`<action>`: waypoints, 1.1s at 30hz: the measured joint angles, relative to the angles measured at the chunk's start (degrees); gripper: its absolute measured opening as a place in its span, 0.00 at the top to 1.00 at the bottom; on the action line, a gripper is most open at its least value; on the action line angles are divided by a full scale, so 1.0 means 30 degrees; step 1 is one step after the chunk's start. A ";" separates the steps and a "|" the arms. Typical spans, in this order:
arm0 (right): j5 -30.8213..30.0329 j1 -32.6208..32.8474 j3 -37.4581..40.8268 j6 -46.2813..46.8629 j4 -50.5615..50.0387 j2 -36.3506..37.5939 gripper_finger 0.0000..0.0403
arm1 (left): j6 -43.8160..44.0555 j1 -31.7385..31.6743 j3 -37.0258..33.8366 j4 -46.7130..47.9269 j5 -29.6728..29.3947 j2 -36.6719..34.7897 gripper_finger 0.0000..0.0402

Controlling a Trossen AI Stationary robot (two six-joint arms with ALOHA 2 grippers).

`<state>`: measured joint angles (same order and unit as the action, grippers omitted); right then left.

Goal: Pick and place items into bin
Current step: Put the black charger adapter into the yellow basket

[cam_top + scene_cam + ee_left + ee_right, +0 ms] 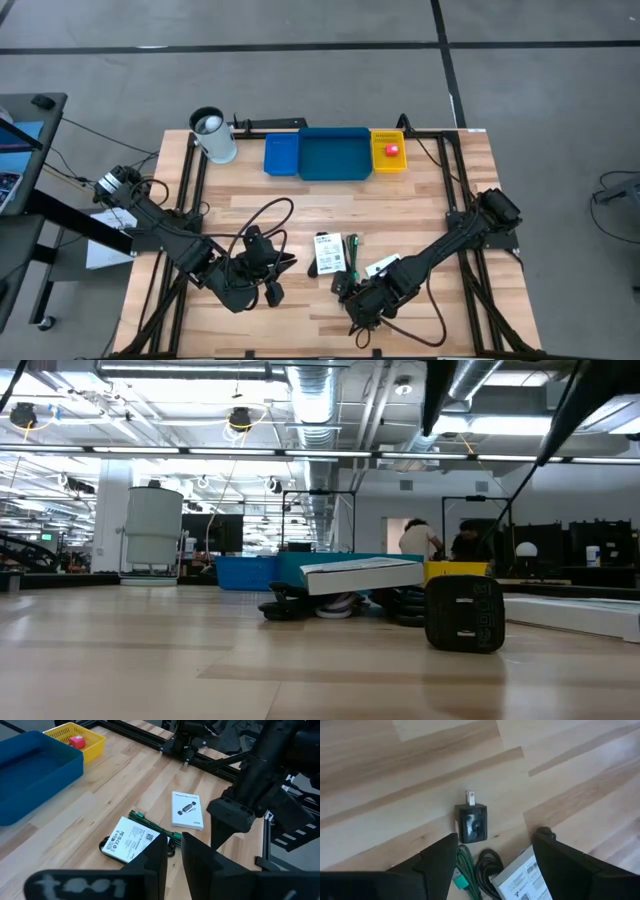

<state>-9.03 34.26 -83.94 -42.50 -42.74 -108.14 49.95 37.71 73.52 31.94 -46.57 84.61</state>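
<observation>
Nearest you, your right end effector (492, 857) hangs partly open and empty over the small black piece (472, 822), a plug lying flat on the counter (420, 210), with the green cable (464, 870), a black cable (490, 865) and a white packet (525, 877) crowding just beside it. Your left end effector (173, 857) waits nearly closed on nothing, near the front left, facing that packet pile and a second packet (187, 810), the right arm (260, 780) standing across its view. Farthest off sit the small blue tray (281, 155), wide blue tray (335, 154) and yellow tray (389, 152) holding the red block (391, 151), the white-and-black cup (214, 134) beside them.
</observation>
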 joint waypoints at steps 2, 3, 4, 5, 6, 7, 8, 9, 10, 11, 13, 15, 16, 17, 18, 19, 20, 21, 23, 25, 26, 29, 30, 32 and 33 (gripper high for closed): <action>0.0574 0.0002 -0.0020 -0.0020 0.0282 -0.0403 0.37 | 0.0000 0.0000 0.0000 0.0007 0.0003 0.0003 0.89; 0.0620 0.0000 -0.0021 -0.0022 0.0483 -0.0651 0.37 | 0.0000 0.0000 0.0000 0.0000 0.0002 0.0003 0.89; 0.0642 0.0000 0.0057 -0.0020 0.0371 -0.0765 0.37 | 0.0001 0.0000 0.0000 0.0000 0.0001 0.0003 0.89; 0.0749 0.0000 0.0080 -0.0025 0.0347 -0.0782 0.37 | 0.0007 0.0000 0.0000 -0.0007 0.0007 0.0003 0.89; 0.0773 -0.0008 0.0030 -0.0046 0.0961 -0.0886 0.37 | 0.0007 0.0007 0.0000 -0.0035 0.0007 0.0003 0.89; 0.0746 -0.0083 -0.0082 -0.0071 0.1661 -0.0985 0.37 | 0.0007 0.0052 0.0000 -0.0064 0.0014 0.0003 0.89; 0.0687 -0.0109 -0.0079 -0.0169 0.1737 -0.1054 0.37 | 0.0007 0.0064 0.0000 -0.0110 0.0007 0.0003 0.89; 0.0618 -0.0109 0.0034 -0.0291 0.1415 -0.1080 0.37 | 0.0007 0.0073 0.0000 -0.0156 0.0002 0.0003 0.89; 0.0608 -0.0127 0.0058 -0.0461 0.1425 -0.1138 0.37 | 0.0007 0.0103 0.0000 -0.0182 -0.0017 0.0003 0.89; 0.0628 -0.0192 0.0052 -0.0695 0.1679 -0.1151 0.37 | 0.0007 0.0179 0.0000 -0.0192 -0.0020 0.0003 0.89; 0.0701 -0.0266 0.0036 -0.0990 0.1739 -0.1142 0.37 | -0.0004 0.0197 0.0000 -0.0334 -0.0070 0.0010 0.89; 0.0818 -0.0348 0.0073 -0.1001 0.1561 -0.1222 0.37 | -0.0007 0.0252 0.0000 -0.0386 -0.0080 0.0010 0.89; 0.1013 -0.0403 0.0080 -0.1005 0.1481 -0.1240 0.37 | -0.0007 0.0262 0.0000 -0.0402 -0.0087 0.0010 0.89; 0.1143 -0.0463 0.0080 -0.1009 0.1489 -0.1241 0.37 | -0.0007 0.0262 0.0000 -0.0473 -0.0098 0.0010 0.89; 0.1317 -0.0469 0.0080 -0.1023 0.1546 -0.1228 0.37 | -0.0007 0.0270 0.0000 -0.0533 -0.0140 0.0010 0.89; 0.1486 -0.0475 0.0094 -0.1032 0.1580 -0.1224 0.37 | -0.0007 0.0270 0.0000 -0.0555 -0.0153 0.0010 0.89; 0.1550 -0.0490 0.0208 -0.1051 0.1706 -0.1224 0.37 | -0.0007 0.0270 0.0000 -0.0564 -0.0153 0.0010 0.89; 0.1558 -0.0497 0.0340 -0.1084 0.1735 -0.1224 0.37 | -0.0007 0.0270 0.0000 -0.0604 -0.0154 0.0010 0.89; 0.1767 -0.0517 0.0554 -0.1399 0.1829 -0.1224 0.37 | -0.0011 0.0270 0.0000 -0.0642 -0.0174 0.0010 0.89; 0.2055 -0.0614 0.0612 -0.1494 0.1764 -0.1224 0.37 | -0.0020 0.0265 0.0000 -0.0646 -0.0216 0.0010 0.89; 0.2065 -0.0640 0.0612 -0.1500 0.1814 -0.1224 0.37 | -0.0054 0.0262 0.0000 -0.0645 -0.0215 0.0010 0.89; 0.2066 -0.0810 0.0612 -0.1552 0.1848 -0.1226 0.37 | -0.0102 0.0262 0.0000 -0.0641 -0.0219 0.0010 0.89; 0.2066 -0.0852 0.0612 -0.1559 0.1843 -0.1292 0.37 | -0.0109 0.0262 0.0000 -0.0642 -0.0219 0.0010 0.89; 0.2055 -0.0882 0.0579 -0.1626 0.1822 -0.1586 0.37 | -0.0109 0.0262 0.0000 -0.0648 -0.0219 0.0010 0.89; 0.2061 -0.0882 0.0630 -0.1806 0.1510 -0.1642 0.37 | -0.0109 0.0262 0.0000 -0.0644 -0.0219 0.0010 0.89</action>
<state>-2.85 31.62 -82.05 -47.92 -38.21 -113.06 49.63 38.50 73.52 30.01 -47.22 84.64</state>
